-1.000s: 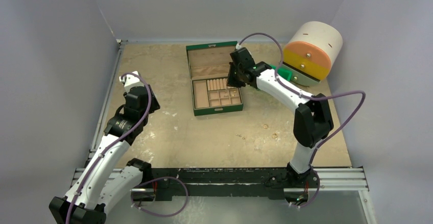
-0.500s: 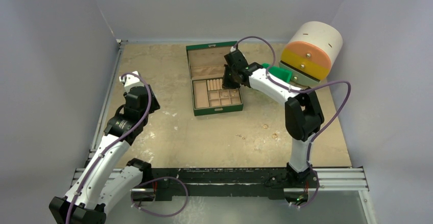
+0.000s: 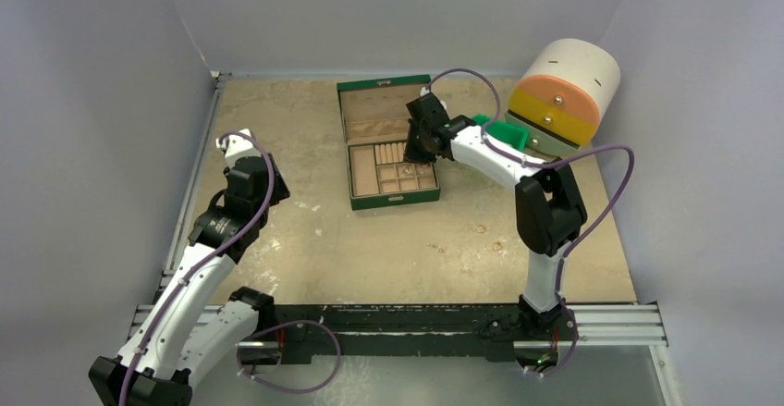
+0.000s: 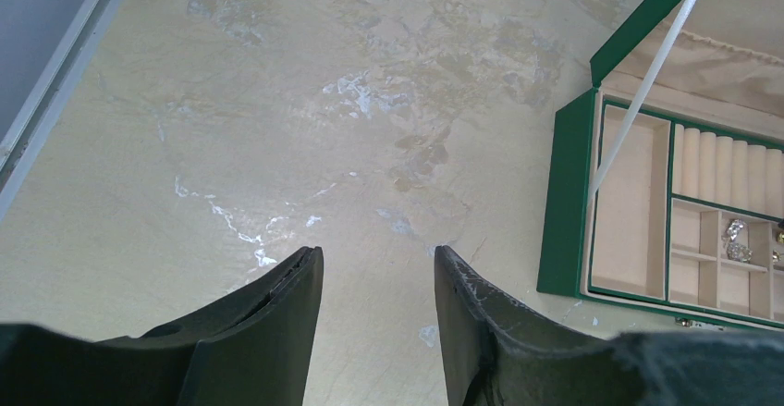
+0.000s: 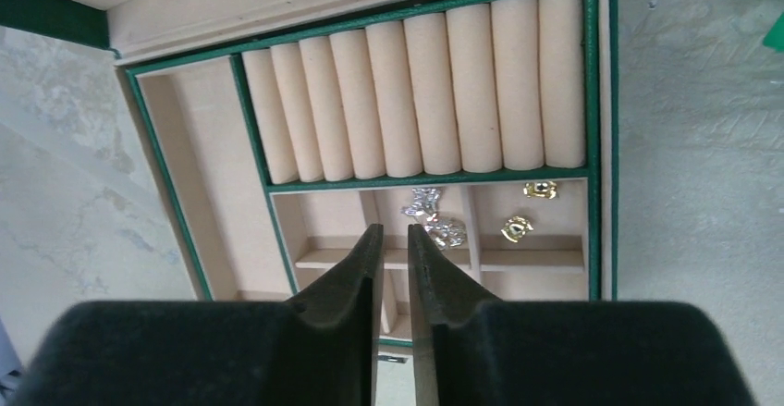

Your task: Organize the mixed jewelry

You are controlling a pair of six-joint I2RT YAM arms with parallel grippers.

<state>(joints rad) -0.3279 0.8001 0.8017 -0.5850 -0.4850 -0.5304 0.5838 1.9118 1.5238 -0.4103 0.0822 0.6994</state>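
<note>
The green box (image 3: 388, 193) lies open at the table's far middle. My right gripper (image 3: 419, 150) hangs over its small compartments. In the right wrist view the right gripper (image 5: 389, 227) has its jaws a narrow slit apart with nothing between them. Just past the tips lie two silvery trinkets (image 5: 421, 203) in one compartment and two small gold pieces (image 5: 517, 227) in the one to the right. Two small rings (image 3: 480, 229) (image 3: 497, 246) lie loose on the table nearer the arms. My left gripper (image 3: 259, 184) is open and empty over bare table (image 4: 377, 251), left of the box (image 4: 564, 193).
A green plastic bin (image 3: 504, 131) sits right of the box, beside a white cylinder with an orange and yellow front (image 3: 564, 96) at the far right. Grey walls enclose the table on three sides. The box's padded rolls (image 5: 416, 92) and a long side compartment (image 5: 199, 184) hold nothing.
My right gripper swung a little left and came over the box's small compartments, then sank lower and began to open. The left arm has not moved.
</note>
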